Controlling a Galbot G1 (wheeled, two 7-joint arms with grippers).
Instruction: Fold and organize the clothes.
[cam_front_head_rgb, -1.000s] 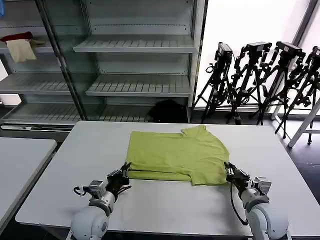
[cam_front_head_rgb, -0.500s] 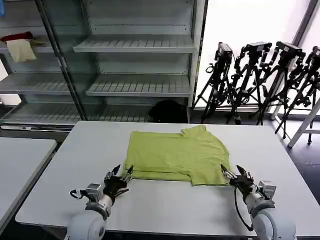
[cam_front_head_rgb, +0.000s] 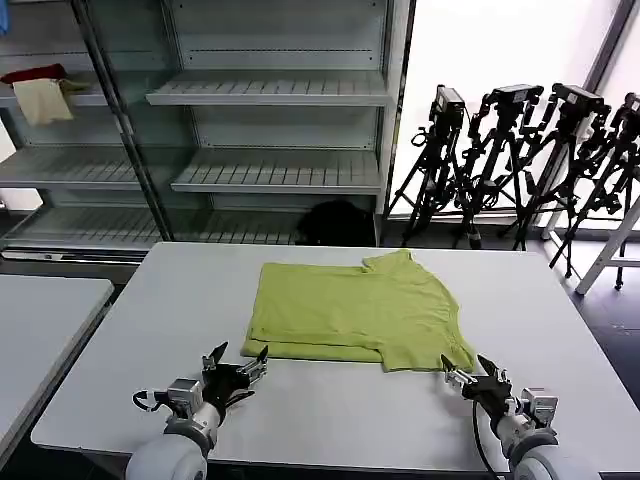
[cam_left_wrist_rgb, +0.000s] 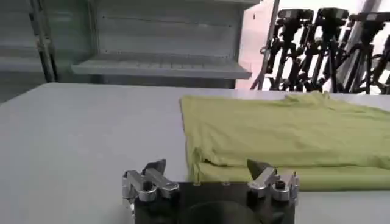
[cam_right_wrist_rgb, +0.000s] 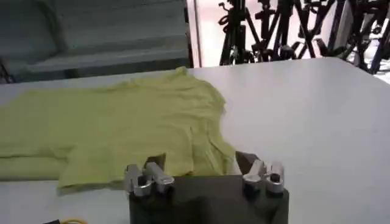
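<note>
The lime-green T-shirt (cam_front_head_rgb: 358, 312) lies partly folded and flat in the middle of the white table (cam_front_head_rgb: 140, 330), also seen in the left wrist view (cam_left_wrist_rgb: 286, 134) and the right wrist view (cam_right_wrist_rgb: 122, 128). My left gripper (cam_front_head_rgb: 240, 360) sits open just short of the shirt's near left corner, holding nothing (cam_left_wrist_rgb: 207, 167). At the shirt's near right corner my right gripper (cam_front_head_rgb: 467, 372) is open too, with nothing between its fingers (cam_right_wrist_rgb: 201, 161). Both hover low over the table, close to the shirt's front edge.
Metal shelving (cam_front_head_rgb: 270, 95) stands behind the table, with a dark red cloth (cam_front_head_rgb: 35, 73) and a cream cloth (cam_front_head_rgb: 43, 100) on its left shelf. Camera tripods (cam_front_head_rgb: 520, 160) crowd the back right. A second table (cam_front_head_rgb: 40, 320) is at the left.
Both grippers have drawn back from the shirt's near corners toward me and stand open; the shirt stays folded on the table.
</note>
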